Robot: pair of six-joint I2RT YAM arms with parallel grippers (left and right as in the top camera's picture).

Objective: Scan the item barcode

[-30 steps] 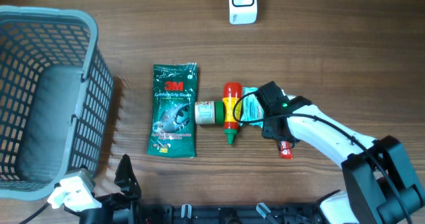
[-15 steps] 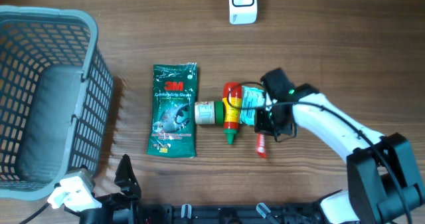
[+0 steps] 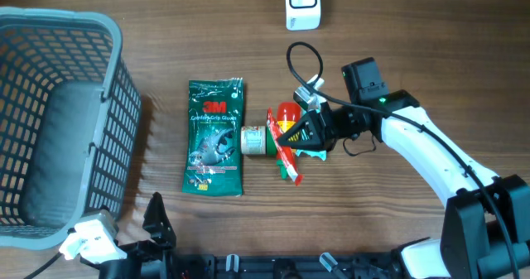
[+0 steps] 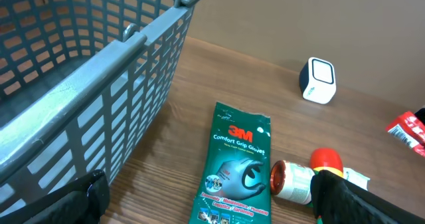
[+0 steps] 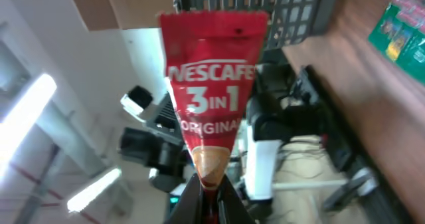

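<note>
1. Nearest, at the near-left edge, the left gripper sits idle with its black fingers spread wide and nothing between them. It looks parked clear of the work.
2. To the left stands the grey plastic basket. Its walls are a stiff open grid, and it probably waits for items once they are scanned.
3. Mid-table lies a row of goods on the wood-grain table. There is a flat, glossy green glove packet, then a small round jar on its side, then a red bottle with a yellow label.
4. Over that row the right gripper is clamped tight on the task's thing, a slim red coffee sachet.
   - It pinches the sachet near its middle, so both ends stick out free.
   - That seems a sensible hold, since it leaves most of the sachet bare for scanning.
   - The sachet is thin, shiny foil, limp enough to bend, with white lettering facing the wrist camera.
   - I can't spot the barcode from here.
5. Farthest, at the far edge, the white scanner stands alone, a small rounded box. It is well apart from the sachet, which has yet to be carried over and turned to it.
</note>
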